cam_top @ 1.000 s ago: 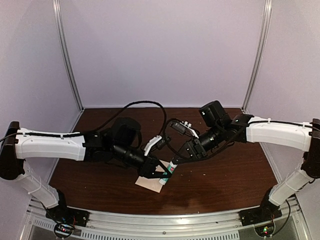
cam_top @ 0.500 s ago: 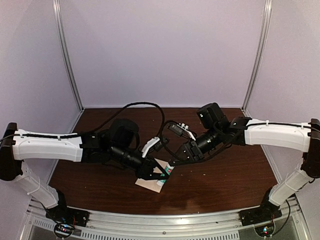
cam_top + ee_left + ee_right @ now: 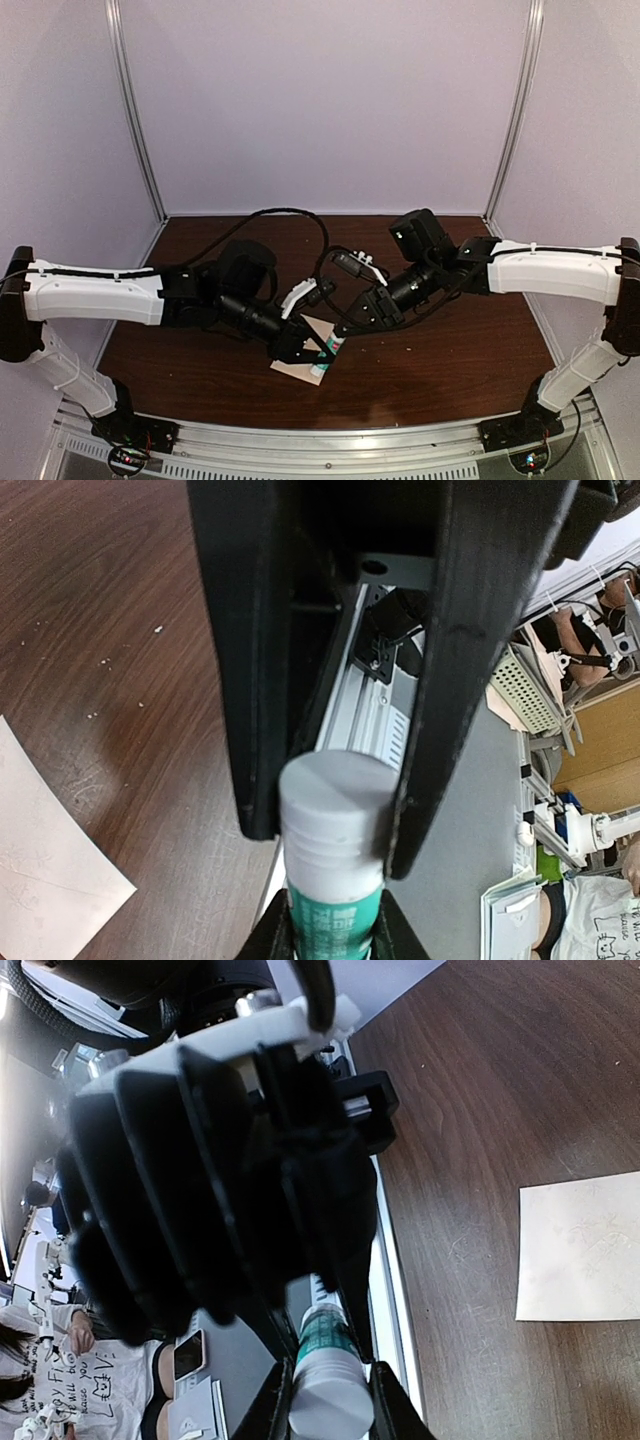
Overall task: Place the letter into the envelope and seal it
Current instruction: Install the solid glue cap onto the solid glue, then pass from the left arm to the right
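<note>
Left end effector (image 3: 330,830) and right end effector (image 3: 330,1405) each clamp one end of a glue stick (image 3: 330,790); teal label (image 3: 335,920) writing illegible.

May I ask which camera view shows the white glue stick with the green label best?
The left wrist view: the white glue stick with the green label sits large and sharp, cap and label showing. The right wrist view shows it smaller, at the bottom edge; the top view, only a sliver.
</note>
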`<state>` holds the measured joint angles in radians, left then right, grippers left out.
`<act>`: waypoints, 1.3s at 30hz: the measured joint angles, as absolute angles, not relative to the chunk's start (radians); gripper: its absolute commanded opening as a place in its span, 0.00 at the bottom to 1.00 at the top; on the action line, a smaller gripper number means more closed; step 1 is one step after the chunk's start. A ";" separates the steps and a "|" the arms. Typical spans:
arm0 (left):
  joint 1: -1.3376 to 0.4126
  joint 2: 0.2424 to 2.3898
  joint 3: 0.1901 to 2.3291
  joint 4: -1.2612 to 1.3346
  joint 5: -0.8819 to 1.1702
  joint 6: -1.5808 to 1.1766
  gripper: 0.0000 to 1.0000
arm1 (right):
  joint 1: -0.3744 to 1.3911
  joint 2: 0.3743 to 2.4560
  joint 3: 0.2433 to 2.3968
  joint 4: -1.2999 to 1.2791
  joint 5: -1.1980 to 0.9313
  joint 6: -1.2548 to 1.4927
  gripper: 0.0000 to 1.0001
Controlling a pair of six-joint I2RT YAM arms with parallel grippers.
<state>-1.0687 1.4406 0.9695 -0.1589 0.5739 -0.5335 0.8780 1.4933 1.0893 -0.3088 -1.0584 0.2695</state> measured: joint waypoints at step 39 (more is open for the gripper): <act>-1.000 1.439 0.970 0.163 0.520 -0.548 0.00 | 0.839 1.302 1.087 -0.204 -0.715 0.471 0.53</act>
<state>-1.0004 1.4387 0.9703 0.1631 0.5201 -0.5476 0.8394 1.3022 1.0866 -0.2039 -0.7151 0.4706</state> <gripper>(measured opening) 0.222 0.583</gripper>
